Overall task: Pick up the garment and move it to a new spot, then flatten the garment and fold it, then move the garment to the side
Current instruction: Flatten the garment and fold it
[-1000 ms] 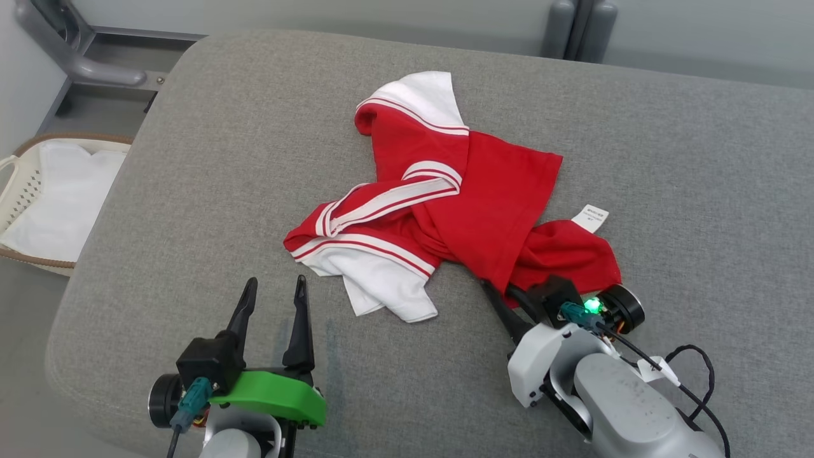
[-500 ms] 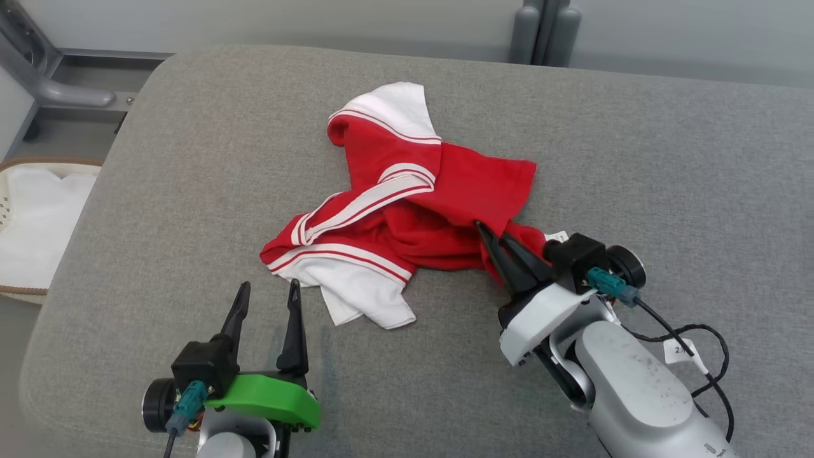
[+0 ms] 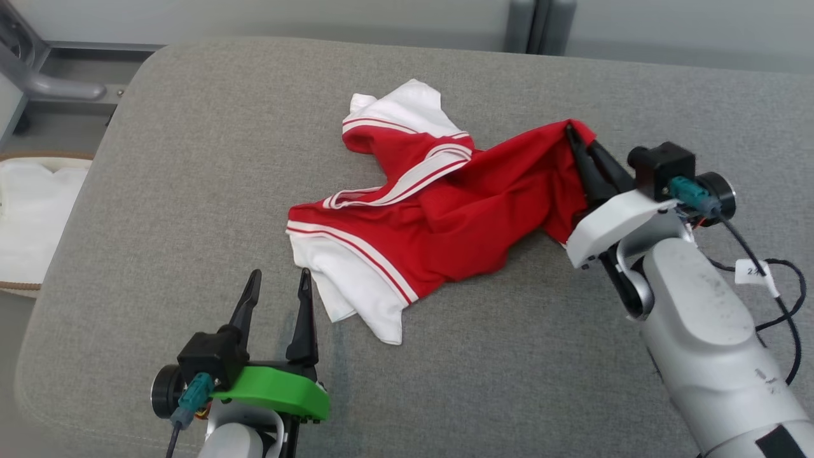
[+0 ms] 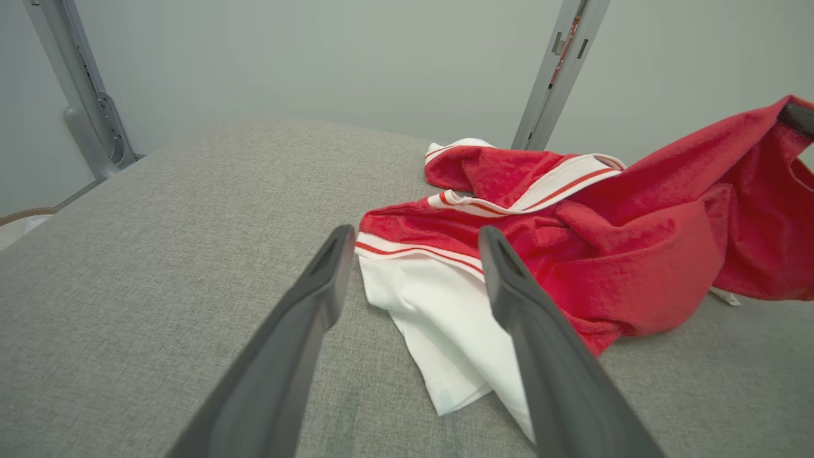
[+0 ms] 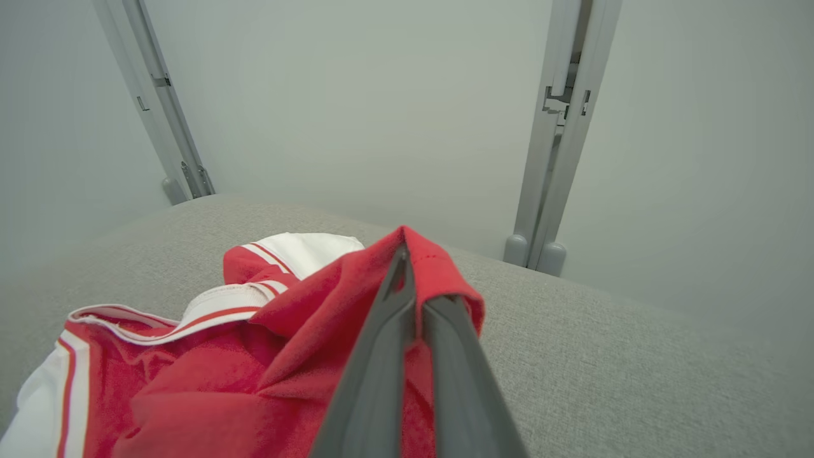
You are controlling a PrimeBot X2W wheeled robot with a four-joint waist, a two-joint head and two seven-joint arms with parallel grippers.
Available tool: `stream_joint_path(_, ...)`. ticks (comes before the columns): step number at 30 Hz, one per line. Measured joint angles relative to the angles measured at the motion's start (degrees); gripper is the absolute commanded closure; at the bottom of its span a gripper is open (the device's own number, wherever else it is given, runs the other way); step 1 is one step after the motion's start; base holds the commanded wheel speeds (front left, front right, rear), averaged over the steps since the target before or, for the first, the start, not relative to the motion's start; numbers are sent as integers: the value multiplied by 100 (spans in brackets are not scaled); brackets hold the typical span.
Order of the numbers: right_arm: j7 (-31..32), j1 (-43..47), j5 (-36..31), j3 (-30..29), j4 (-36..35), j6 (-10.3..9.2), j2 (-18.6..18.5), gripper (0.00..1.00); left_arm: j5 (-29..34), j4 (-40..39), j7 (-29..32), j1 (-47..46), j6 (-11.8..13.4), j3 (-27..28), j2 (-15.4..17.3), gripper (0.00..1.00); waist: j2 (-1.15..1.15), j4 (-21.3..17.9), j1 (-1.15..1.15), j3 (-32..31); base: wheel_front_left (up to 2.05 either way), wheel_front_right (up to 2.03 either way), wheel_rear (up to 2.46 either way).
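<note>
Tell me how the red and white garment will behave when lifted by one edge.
Probably floppy: the garment sags from the edge pinched in the shut right claw, the rest lying on the grey cushion. Likely light, since that thin pinch holds a fold up. It may drag and bunch on the textured fabric.

Work surface: a wide grey fabric-covered cushion (image 3: 191, 159), even in weave, with rounded corners and soft rolled edges. Beyond its far edge stands a plain pale grey wall (image 5: 356, 114), unmarked. Paired grey metal uprights (image 5: 563, 127) with rounded feet stand against that wall, just past the far edge. A second, slanted grey metal post (image 5: 159, 108) stands off the far left corner. Off the left edge, on a pale floor (image 3: 9, 331), sits a brown-rimmed woven basket (image 3: 44, 154) holding white cloth (image 3: 32, 216). Lighting is even and diffuse, and shadows are soft.
</note>
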Motion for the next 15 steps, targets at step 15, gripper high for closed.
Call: stream_joint_path(15,166,-1845,-89,-190,2215,0,-1283,100,-191,-81,0,-410,-3,-366,-2,0,0,361,0,657,0,0,0)
